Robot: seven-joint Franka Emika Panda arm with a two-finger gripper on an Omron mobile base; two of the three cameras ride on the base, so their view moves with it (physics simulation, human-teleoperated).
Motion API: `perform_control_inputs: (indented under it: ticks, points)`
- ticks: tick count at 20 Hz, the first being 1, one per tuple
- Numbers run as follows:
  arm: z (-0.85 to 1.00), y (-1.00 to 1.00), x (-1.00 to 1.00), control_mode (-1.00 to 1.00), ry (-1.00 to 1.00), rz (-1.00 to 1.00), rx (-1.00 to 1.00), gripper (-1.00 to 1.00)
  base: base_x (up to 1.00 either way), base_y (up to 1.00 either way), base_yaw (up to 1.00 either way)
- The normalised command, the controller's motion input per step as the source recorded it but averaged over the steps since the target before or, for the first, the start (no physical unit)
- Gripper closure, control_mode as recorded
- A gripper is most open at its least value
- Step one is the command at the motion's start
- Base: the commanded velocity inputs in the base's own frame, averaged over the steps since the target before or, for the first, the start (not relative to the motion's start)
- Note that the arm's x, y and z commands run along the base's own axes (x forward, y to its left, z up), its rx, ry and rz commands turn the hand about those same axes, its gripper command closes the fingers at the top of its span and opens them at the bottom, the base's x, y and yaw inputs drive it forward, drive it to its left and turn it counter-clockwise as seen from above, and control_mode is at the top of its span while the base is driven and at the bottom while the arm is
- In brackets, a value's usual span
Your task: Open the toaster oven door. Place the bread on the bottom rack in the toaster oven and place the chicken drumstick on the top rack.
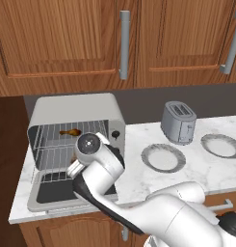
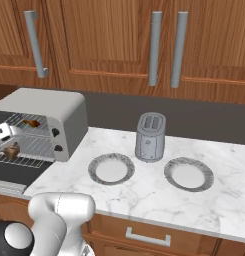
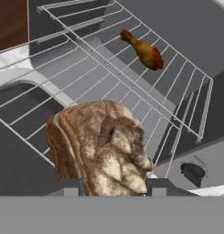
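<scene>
STEP: bread placement in hand | PINCER (image 3: 112, 186): clenched on the small brown crusty bread wedge (image 3: 102, 146), held at the mouth of the light-grey toaster oven (image 1: 76, 108) | DRUMSTICK: orange-brown chicken drumstick (image 3: 143, 49) lying on the oven's upper wire rack (image 3: 131, 68) | NEXT: bread to be eased onto the lower wire rack (image 1: 54, 157), then released.

No text, label, brand, number or sign is showing legibly on any appliance, cabinet or dish in these views.
</scene>
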Motion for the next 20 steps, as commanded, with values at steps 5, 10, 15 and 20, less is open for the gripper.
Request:
perform_control_inputs:
  ticks: [5,10,15,20]
  points:
    - [-0.14,0.08,0.11,-1.00,-0.04,0.00,0.00,1.00,0.00,0.00,0.00]
    - [-0.04,0.09,0.10,-1.00,-0.06,0.00,0.00,1.00,0.00,0.00,0.00]
    - [0.00,0.01,0.07,-1.00,-0.03,0.00,0.00,1.00,0.00,0.00,0.00]
    - [-0.05,0.00,0.02,-1.00,0.00,0.00,0.00,1.00,0.00,0.00,0.00]
